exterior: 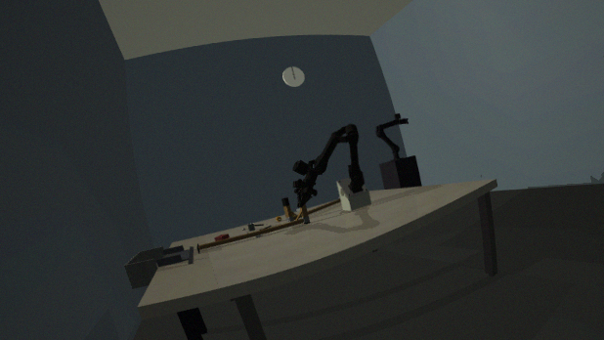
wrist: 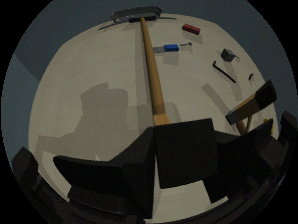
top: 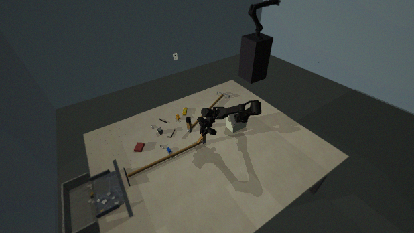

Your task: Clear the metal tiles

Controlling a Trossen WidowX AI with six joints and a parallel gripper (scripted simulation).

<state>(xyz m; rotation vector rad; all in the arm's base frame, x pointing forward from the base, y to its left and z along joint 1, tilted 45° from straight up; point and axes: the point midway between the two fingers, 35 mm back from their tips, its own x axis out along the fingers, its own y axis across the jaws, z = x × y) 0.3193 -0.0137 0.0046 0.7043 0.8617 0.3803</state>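
Note:
My gripper (top: 204, 132) (exterior: 302, 201) (wrist: 168, 128) is shut on the black-topped upright grip of the long scraper. The scraper's wooden handle (top: 164, 159) (exterior: 254, 234) (wrist: 152, 75) runs low over the table to its dark, flat head (top: 126, 177) (exterior: 198, 248) (wrist: 142, 19), just short of the bar at the plate's near end. The steel plate (top: 104, 181) has low side walls. Several pale tiles (top: 104, 201) lie on it. A few small pieces (top: 90, 186) show inside the catch box (top: 65, 201) (exterior: 142, 270) beyond it. The wrist view shows no tiles clearly.
A second wooden-handled tool (top: 216, 101) (wrist: 254, 102) with its own upright grip (top: 189, 124) lies close beside my gripper. A red block (top: 139, 146) (wrist: 191, 29), a blue item (top: 169, 150) (wrist: 171, 48), yellow items (top: 185, 111) and a dark hooked rod (top: 171, 133) (wrist: 224, 72) lie on the handle's far side.

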